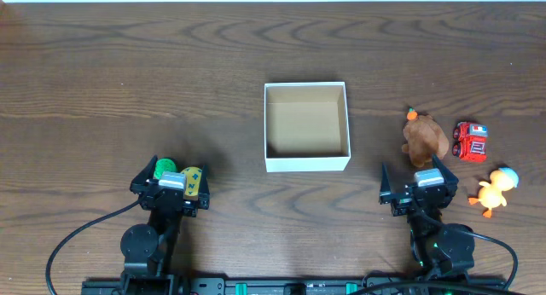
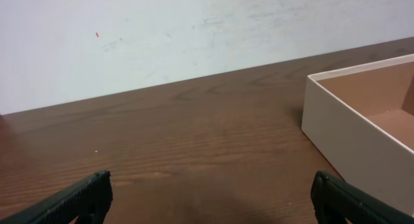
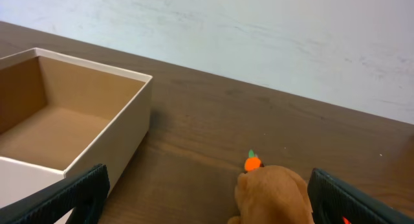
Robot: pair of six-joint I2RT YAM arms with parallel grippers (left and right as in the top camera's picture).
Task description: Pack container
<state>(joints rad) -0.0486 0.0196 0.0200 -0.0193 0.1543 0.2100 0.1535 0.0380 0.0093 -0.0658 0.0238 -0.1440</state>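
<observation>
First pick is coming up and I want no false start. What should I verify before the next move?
1. container upright, nothing inside: ok.
2. right tool open, holding nothing: ok.
3. left tool open, holding nothing: ok.
4. brown plush toy just ahead of the right tool, nothing on top: ok.
5. red car apart from the plush: ok.
6. green toy and yellow toy fully in view: not ok, the left arm covers part.

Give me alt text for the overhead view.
An empty open box sits centred on a wooden table. To its right are a brown plush toy, a red car and a yellow duck.
</observation>
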